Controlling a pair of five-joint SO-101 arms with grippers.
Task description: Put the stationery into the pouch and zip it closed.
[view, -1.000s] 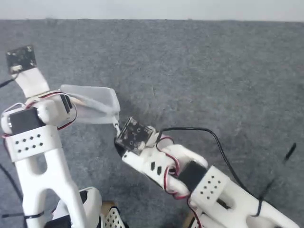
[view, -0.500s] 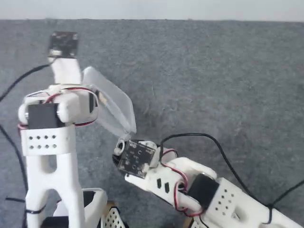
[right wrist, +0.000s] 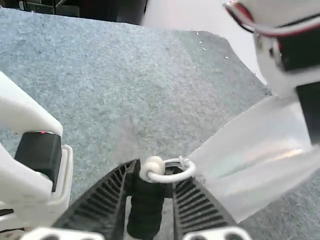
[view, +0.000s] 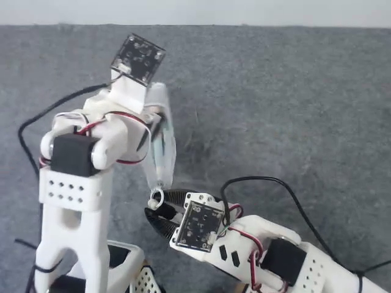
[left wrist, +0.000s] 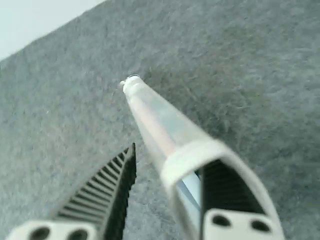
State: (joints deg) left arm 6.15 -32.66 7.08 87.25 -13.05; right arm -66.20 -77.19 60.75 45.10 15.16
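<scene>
The left end effector [left wrist: 172, 165] is partly open at the clear pouch [view: 160, 146], which is held on edge above the grey desk [view: 293, 110]. The contact itself is covered by the arm in the high view. Inside the pouch only pale streaks can be made out. At its lower end the zipper ring [right wrist: 170, 172] is pinched by the closed right end effector [right wrist: 155, 175]. Something dark between the jaws cannot be identified.

Open grey carpet [view: 293, 110] off to the side of right gripper [right wrist: 155, 174]; blocked ahead by hanging pouch [view: 161, 146], left arm [view: 73, 183] close beside.
</scene>
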